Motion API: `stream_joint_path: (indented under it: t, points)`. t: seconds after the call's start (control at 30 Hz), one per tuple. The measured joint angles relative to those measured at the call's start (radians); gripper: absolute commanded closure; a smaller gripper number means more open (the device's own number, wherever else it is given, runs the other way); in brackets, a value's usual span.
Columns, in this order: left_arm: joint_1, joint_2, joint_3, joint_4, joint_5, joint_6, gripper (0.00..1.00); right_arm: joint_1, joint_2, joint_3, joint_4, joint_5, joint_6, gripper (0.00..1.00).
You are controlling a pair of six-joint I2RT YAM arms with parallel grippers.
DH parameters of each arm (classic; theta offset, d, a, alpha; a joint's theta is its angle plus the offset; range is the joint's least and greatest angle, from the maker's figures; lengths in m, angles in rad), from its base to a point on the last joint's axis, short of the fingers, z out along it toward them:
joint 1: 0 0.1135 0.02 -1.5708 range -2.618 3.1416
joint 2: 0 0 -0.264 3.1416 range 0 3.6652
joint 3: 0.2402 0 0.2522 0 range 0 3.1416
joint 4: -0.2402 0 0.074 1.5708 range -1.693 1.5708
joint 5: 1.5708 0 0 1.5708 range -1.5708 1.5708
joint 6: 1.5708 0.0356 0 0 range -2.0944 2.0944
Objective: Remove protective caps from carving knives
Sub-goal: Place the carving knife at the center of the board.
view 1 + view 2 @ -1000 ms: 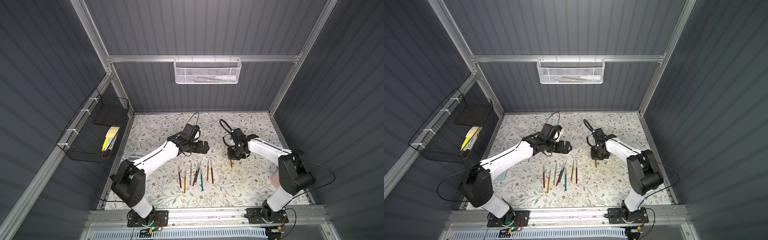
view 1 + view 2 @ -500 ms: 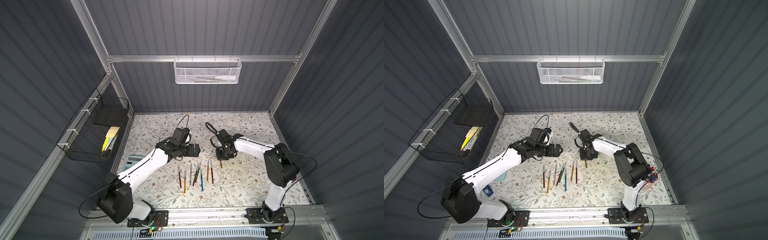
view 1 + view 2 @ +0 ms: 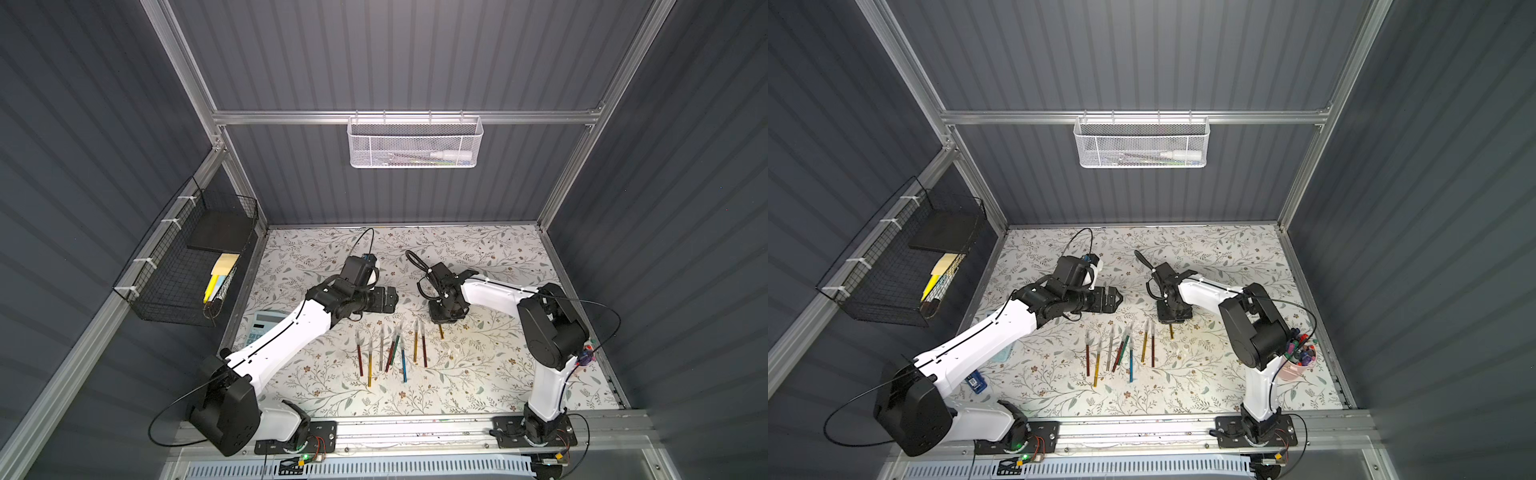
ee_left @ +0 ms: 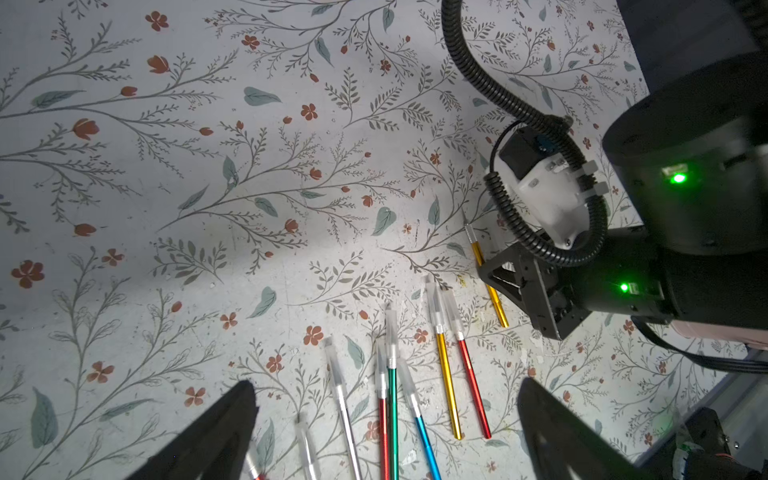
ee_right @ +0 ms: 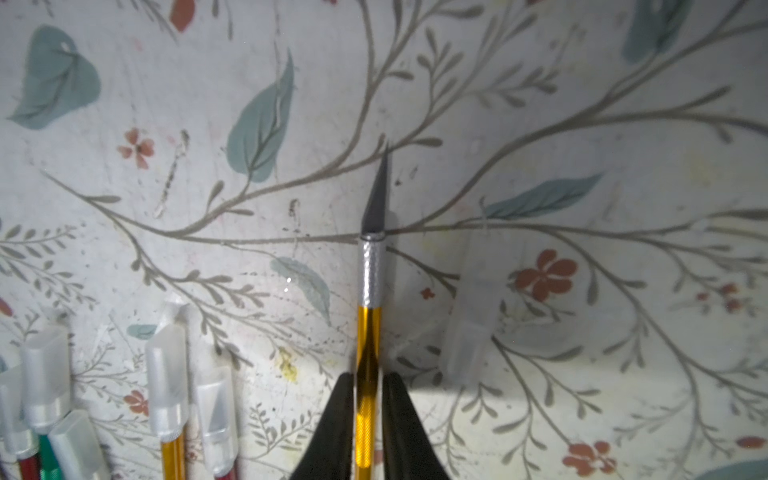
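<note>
Carving knives [image 3: 392,353]: I count eight in a row at the centre of the bench [image 3: 478,386], handles toward 6 o'clock, tips toward 12 o'clock.
Protective caps [image 5: 168,365]: clear sleeves seated on the tips of those row knives that the right wrist view shows.
Gold knife [image 5: 369,332]: ninth knife, at the 3 o'clock end of the row, blade bare.
Clear cap [image 5: 469,332]: loose on the bench just beside the gold knife, on the side away from the row.
Right claw [image 5: 368,376]: jaws narrow, flanking the gold handle; I cannot tell whether they clamp it.
Left claw [image 4: 385,386]: jaws spread wide, holding nothing, at 11 o'clock of the row.
White mesh basket [image 3: 415,143]: on the far wall, 12 o'clock.
</note>
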Motion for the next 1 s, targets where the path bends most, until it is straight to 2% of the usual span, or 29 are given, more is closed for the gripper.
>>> stream_joint_path:
  t: [0.3, 0.53, 0.8, 1.0]
  points:
    - [0.0, -0.004, -0.014, 0.0, -0.005, 0.0, 0.04, 0.002, -0.01, 0.012, -0.018, 0.01, 0.0, 0.79]
    - [0.005, -0.016, -0.016, -0.026, 0.008, 0.023, 0.04, 0.013, -0.142, -0.025, -0.004, -0.006, 0.008, 0.8]
    - [0.013, -0.098, 0.023, -0.162, 0.036, 0.119, 0.04, 0.097, -0.262, -0.2, 0.056, -0.028, 0.096, 0.8]
    - [0.013, -0.189, 0.073, -0.279, -0.052, 0.168, 0.04, 0.19, -0.278, -0.239, 0.087, -0.027, 0.171, 0.8]
